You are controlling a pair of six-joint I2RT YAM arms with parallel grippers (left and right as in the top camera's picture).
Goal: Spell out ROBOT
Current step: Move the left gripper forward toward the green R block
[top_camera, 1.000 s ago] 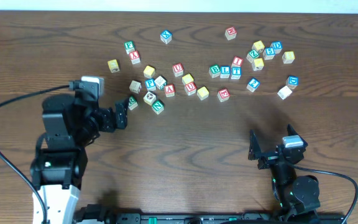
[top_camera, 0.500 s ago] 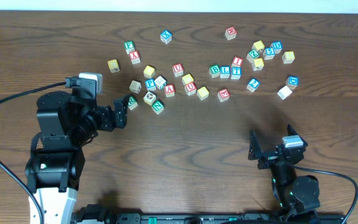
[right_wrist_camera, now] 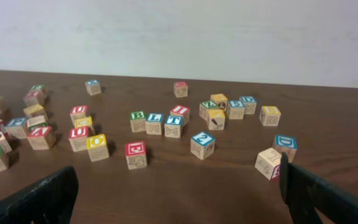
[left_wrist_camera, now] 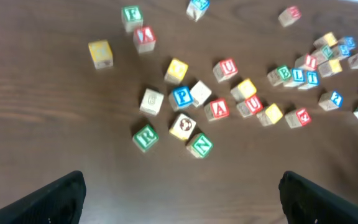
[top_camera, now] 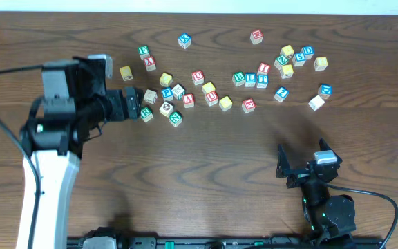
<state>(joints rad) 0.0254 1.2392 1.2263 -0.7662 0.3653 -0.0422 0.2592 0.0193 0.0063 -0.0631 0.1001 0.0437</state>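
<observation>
Just ahead of left end effector (left_wrist_camera: 180,186); R cube (left_wrist_camera: 145,137); jaws spread

Left end effector (left_wrist_camera: 182,180) cut off below

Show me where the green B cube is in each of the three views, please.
Overhead: the green B cube lies right of centre, in the upper third.
Left wrist: the green B cube lies at the upper right.
Right wrist: the green B cube lies left of centre, at mid-height.
Shared landmark: the blue L cube stands beside it, on its right in every view.
</observation>
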